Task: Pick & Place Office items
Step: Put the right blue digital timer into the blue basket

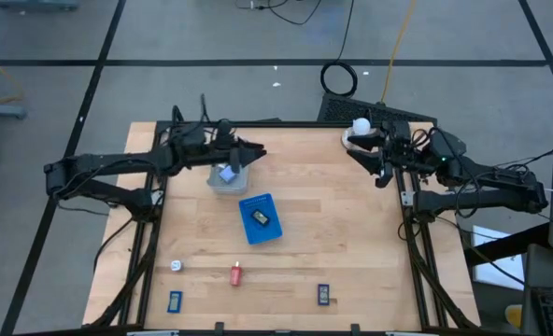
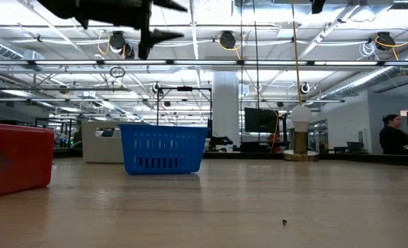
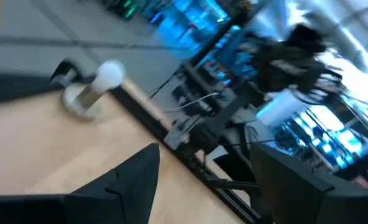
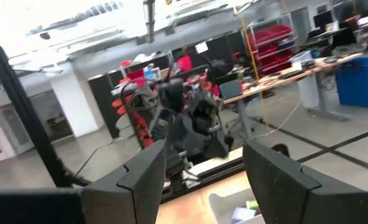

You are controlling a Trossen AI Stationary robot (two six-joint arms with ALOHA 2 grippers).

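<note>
Your left gripper (image 1: 254,152) hangs above the grey tray (image 1: 217,183) near the table's (image 1: 351,233) far-left corner, jaws parted with nothing between them in its wrist view. The pale item in the tray (image 1: 228,174) looks placed, though the overhead view is too coarse to be sure. The right gripper (image 1: 381,174) waits by the far-right corner beside the white knob (image 1: 361,125), fingers apart, empty. Swing right carelessly and you could topple that knob. The remaining pieces lie along the near edge: red (image 1: 235,273), white (image 1: 176,266), two dark blue (image 1: 175,301) (image 1: 322,295); a blue basket (image 1: 261,218) sits mid-table. Pale wood; open workshop behind, with a person (image 2: 395,133) standing there.
</note>
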